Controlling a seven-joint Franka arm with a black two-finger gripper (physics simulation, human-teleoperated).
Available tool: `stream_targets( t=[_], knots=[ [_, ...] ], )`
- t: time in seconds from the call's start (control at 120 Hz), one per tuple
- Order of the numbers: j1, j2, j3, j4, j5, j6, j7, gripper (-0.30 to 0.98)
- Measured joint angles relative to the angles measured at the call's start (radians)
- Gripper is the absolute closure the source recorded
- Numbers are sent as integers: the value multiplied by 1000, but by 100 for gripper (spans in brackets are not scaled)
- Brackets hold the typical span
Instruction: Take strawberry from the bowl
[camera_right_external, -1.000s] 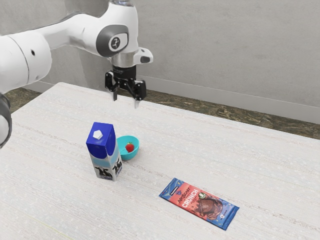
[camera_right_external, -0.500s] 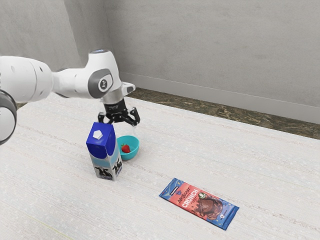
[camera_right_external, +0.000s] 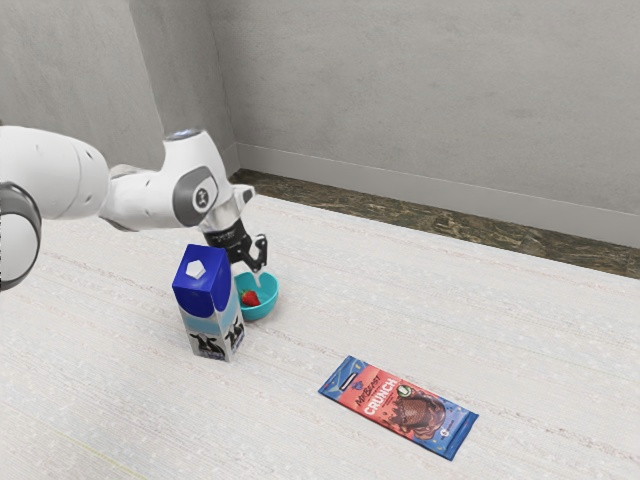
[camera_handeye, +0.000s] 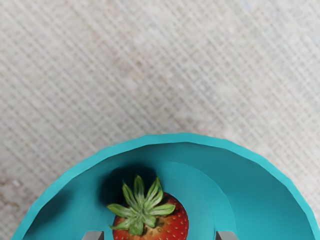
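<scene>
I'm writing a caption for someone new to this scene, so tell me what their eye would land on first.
Probably the milk carton with its bright blue top, standing upright toward the exterior view's left. Next would come the red strawberry inside the turquoise bowl beside it, with the open jaws reaching down there. The red and blue chocolate bar lies flat, nearer the exterior view's lower edge.

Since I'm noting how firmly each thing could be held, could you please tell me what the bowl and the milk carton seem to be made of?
The bowl looks like smooth, matte plastic, judging by its even turquoise colour and faceted rim, though painted metal is possible. The carton is probably coated cardboard, given its flat printed sides and creased-looking box shape, with a white cap, perhaps plastic.
</scene>
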Motion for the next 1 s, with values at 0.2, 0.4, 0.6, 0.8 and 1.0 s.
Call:
stream_targets(
  t=[0.2, 0.4, 0.6, 0.8, 1.0],
  knots=[
    [0, 47, 5, 0, -27, 44, -42, 41],
    [-4, 68, 6, 2, -47, 77, -68, 24],
    [-12, 75, 12, 1, -88, 90, -56, 3],
    [-14, 67, 20, -2, -118, 85, -14, 11],
    [-20, 54, 32, -3, -81, 27, -17, 41]
  ],
)
